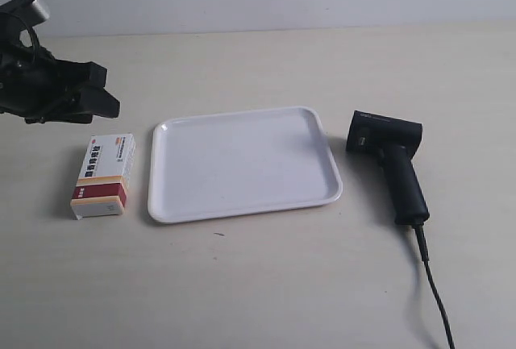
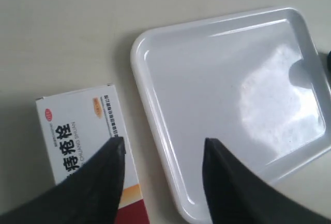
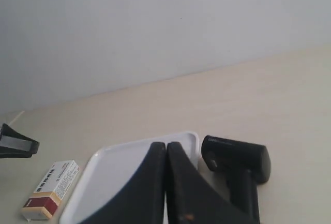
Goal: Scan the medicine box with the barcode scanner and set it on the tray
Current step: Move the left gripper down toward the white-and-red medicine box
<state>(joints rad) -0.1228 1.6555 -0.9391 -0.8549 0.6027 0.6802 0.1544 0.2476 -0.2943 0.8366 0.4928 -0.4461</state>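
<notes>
The medicine box (image 1: pixel 102 176) lies flat on the pale counter (image 1: pixel 266 284), toward the exterior view's left edge, just beside the tray (image 1: pixel 242 164) with a narrow strip of counter between them. It's a small white cardboard carton, dark red band with an orange stripe at its near end, black Chinese characters along the top face. In the left wrist view the box (image 2: pixel 77 131) shows a small red round logo, an orange tag, and under the big characters the Latin letters "CHUANG SHUAN"; the finer print is too small to read.

The tray (image 2: pixel 155 146) is white glossy plastic, rectangular with rounded corners and a low raised rim, catching glare on its floor. Nothing sits in it.

On the tray's far side from the box, the barcode scanner (image 1: pixel 393 160) lies on the counter: matte black, blocky head toward the back edge, tapered handle toward the front, a black cable (image 1: pixel 434 284) trailing off toward the front edge. Faint lettering on the head can't be read.

The left hand (image 2: pixel 163 144) hangs over the box's edge and the tray rim, its dark fingers (image 2: pixel 98 182) spread apart, gripping nothing. In the exterior view that arm (image 1: pixel 48 83) sits at the left edge, behind the box. The right hand (image 3: pixel 166 145) has its black fingers (image 3: pixel 150 182) pressed together, empty.
</notes>
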